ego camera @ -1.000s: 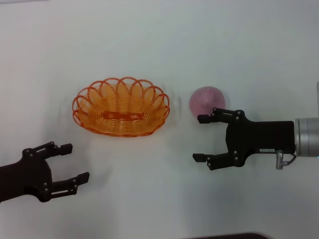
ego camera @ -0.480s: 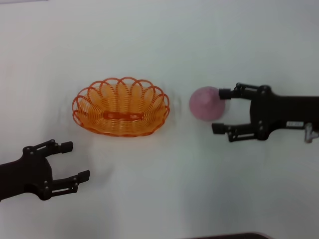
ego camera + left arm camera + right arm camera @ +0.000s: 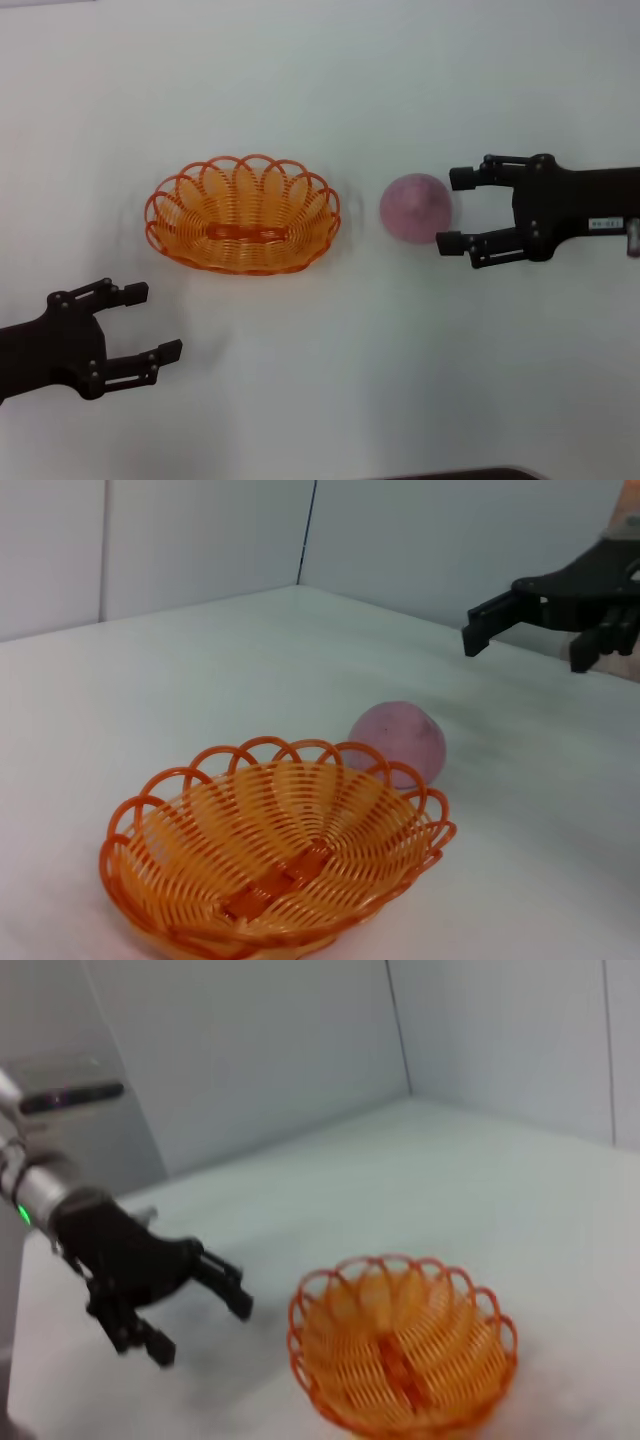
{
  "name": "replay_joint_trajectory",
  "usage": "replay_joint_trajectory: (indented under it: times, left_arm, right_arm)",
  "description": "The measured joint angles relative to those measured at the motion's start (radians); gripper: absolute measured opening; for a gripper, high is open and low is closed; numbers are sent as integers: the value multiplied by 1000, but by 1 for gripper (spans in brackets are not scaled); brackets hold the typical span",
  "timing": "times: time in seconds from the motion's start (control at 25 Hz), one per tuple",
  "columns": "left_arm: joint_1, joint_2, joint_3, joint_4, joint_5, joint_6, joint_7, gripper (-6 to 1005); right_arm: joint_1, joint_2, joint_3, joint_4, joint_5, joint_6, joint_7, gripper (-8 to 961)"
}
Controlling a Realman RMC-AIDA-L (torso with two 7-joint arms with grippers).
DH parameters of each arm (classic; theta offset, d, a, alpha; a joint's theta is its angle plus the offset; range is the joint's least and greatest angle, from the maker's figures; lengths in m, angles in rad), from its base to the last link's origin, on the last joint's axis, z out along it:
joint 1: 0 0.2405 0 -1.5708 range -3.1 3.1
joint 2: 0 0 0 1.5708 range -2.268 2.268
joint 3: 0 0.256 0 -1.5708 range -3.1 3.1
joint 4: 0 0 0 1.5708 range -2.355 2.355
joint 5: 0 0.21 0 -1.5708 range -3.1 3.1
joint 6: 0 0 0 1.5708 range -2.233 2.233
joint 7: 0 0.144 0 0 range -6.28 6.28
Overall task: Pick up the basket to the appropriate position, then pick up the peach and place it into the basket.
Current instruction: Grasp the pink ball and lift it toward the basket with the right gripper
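The orange wire basket [image 3: 243,214] sits empty on the white table, left of centre; it also shows in the left wrist view [image 3: 280,855] and the right wrist view [image 3: 402,1356]. The pink-mauve peach [image 3: 415,207] lies on the table to its right, also seen behind the basket in the left wrist view [image 3: 400,742]. My right gripper [image 3: 455,210] is open, its fingertips well above the table, to the right of the peach. My left gripper [image 3: 150,322] is open and empty, near the front left, below the basket.
The white table [image 3: 320,90] stretches around both objects. Pale walls rise behind the table in the wrist views. A dark edge shows at the bottom of the head view [image 3: 450,473].
My right gripper has moved up and away from the front, from below the peach to level with it, and now hovers high to its right. The left arm, basket and peach have stayed put.
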State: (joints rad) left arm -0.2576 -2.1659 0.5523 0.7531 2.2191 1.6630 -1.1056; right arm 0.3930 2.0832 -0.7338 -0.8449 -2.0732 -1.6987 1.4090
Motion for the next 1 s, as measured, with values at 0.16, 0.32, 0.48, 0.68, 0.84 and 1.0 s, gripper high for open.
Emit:
replay_joint_trajectory:
  times: [0.16,0.32,0.48,0.68,0.84,1.0]
  left_arm:
    - [-2,1,0,0,3,0,-3,844]
    - [-4,2,0,1,6,0,-3,844]
    - [-4,2,0,0,7,-1,-3,844]
    - [-4,1,0,1,7,-1,-4,844]
    - [-3,1,0,0,6,-2,-5,844]
    - [-3,1,0,-2,6,-2,-5,844]
  right_arm:
    - [66,-7,-1,-101,-131,-41,116,946]
    - [135,-7,-2,-200,-254,-73,189,946]
    - [205,0,-31,-274,-366,-78,231,946]
    - [282,9,-111,-302,-482,-58,264,945]
    - [318,16,-207,-305,-531,-17,299,945]
    - [326,20,-284,-307,-539,31,324,945]
